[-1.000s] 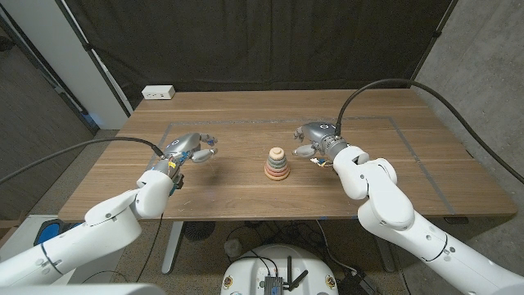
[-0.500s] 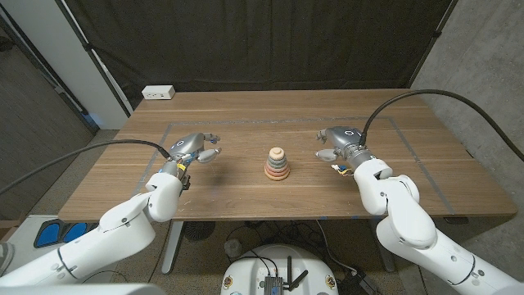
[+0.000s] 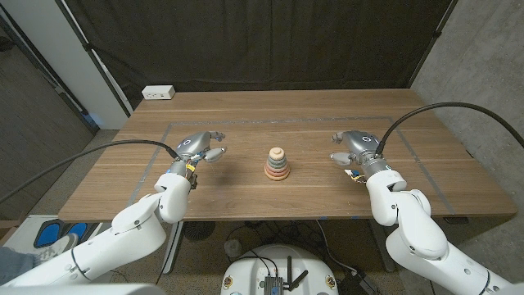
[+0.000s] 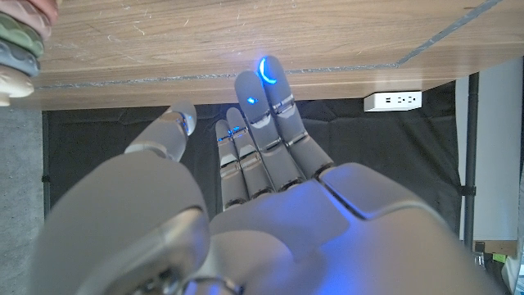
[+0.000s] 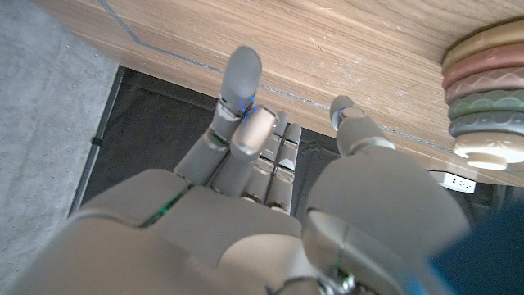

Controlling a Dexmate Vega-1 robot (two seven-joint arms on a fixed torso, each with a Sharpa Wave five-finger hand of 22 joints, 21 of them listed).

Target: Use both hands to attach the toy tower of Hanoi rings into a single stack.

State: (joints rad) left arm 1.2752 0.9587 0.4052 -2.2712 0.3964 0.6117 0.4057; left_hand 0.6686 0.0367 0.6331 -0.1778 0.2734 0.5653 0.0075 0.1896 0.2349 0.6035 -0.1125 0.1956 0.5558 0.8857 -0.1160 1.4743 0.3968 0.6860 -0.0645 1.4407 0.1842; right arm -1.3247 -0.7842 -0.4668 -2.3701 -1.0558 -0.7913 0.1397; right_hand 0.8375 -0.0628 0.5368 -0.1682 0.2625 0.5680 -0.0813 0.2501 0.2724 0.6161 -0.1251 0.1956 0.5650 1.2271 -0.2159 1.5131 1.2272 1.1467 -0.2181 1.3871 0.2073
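Note:
The ring tower (image 3: 277, 164) stands in the middle of the wooden table (image 3: 246, 123), its pastel rings stacked from a wide base to a small cream top. It also shows at the edge of the left wrist view (image 4: 20, 41) and of the right wrist view (image 5: 485, 90). My left hand (image 3: 201, 147) hovers to the tower's left, fingers spread and nothing in it. My right hand (image 3: 354, 145) is a similar distance to the tower's right, fingers apart and holding nothing. Both stand well apart from the stack.
A white power strip (image 3: 159, 93) lies at the table's far left corner and also shows in the left wrist view (image 4: 395, 101). Thin tape lines (image 3: 409, 139) mark a rectangle on the tabletop. A black curtain hangs behind the table.
My right hand has drawn away from the tower toward the right. My left hand has shifted slightly to the right and farther from me. The tower has not moved.

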